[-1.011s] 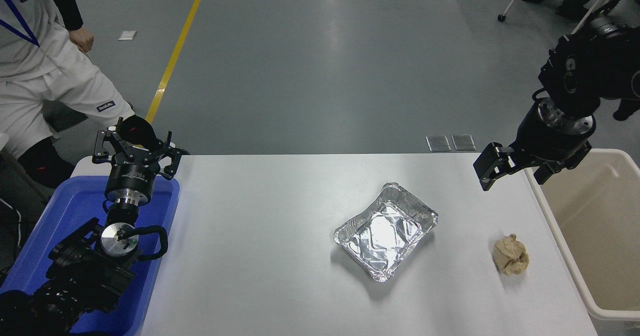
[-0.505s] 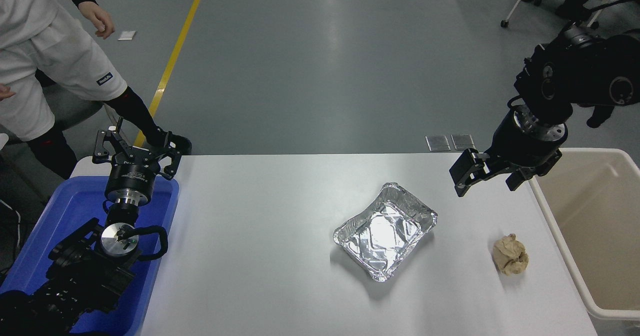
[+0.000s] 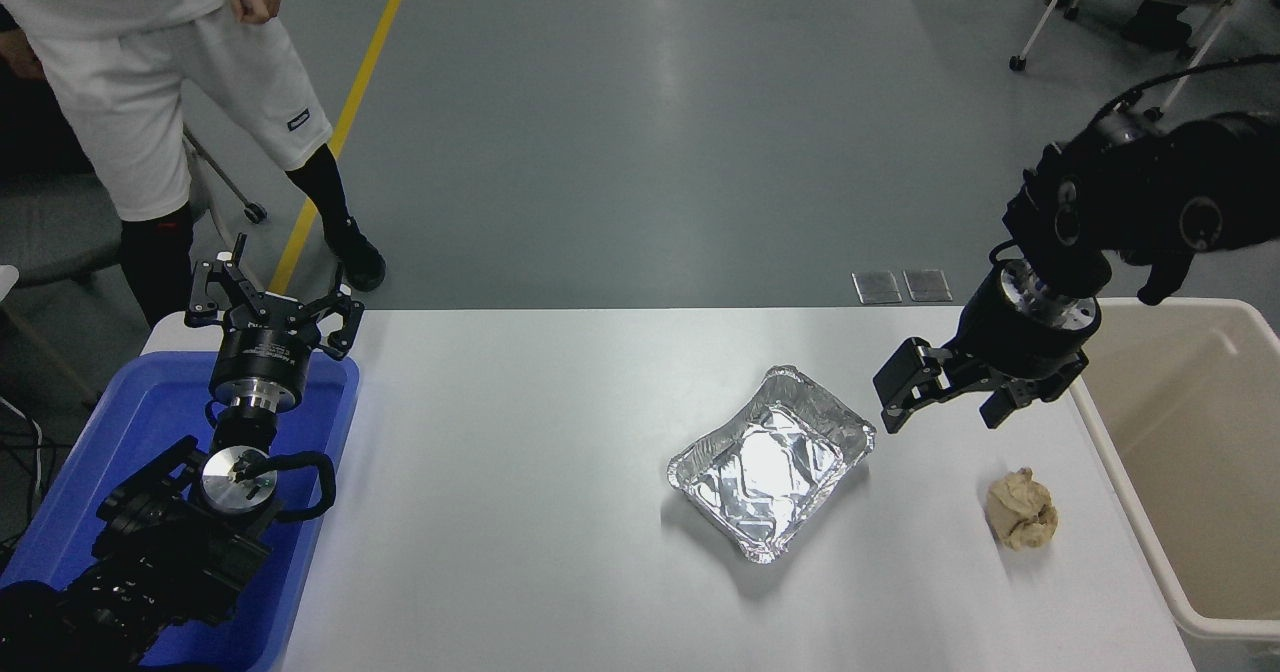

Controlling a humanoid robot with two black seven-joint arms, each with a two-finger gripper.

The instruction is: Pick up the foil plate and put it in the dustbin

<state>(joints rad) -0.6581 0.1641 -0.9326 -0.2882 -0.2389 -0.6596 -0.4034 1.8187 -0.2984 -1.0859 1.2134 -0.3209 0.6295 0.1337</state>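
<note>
So, left to right: one blue tub [image 3: 100,472] under the parked left gripper [image 3: 272,304], fingers spread; one foil plate [image 3: 770,460], empty, mid-table; right gripper [image 3: 945,402] beside it, wide open, holding nothing; one paper ball [image 3: 1021,510]; one dustbin [image 3: 1190,472].

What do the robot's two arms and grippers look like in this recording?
Both arms are black. The left gripper has skeletal linkage fingers on a black cylinder, with silver metal rings and a looping black cable below. The right gripper has blocky fingers under a silver-ringed wrist; a black cable arcs above.
</note>
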